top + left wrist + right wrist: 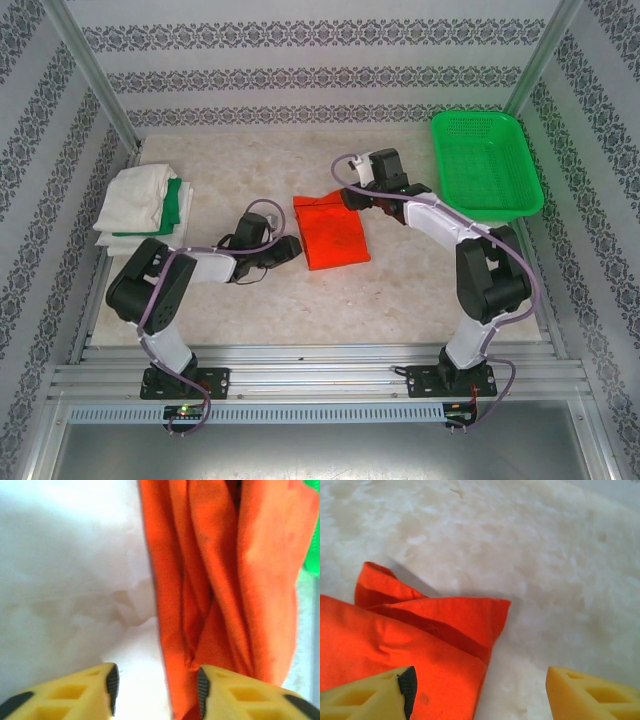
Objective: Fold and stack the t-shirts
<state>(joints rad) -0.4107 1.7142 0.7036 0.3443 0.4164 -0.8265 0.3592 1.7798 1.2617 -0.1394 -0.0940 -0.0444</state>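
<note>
No writing, label, brand mark, number or sign could be read on any surface.
</note>
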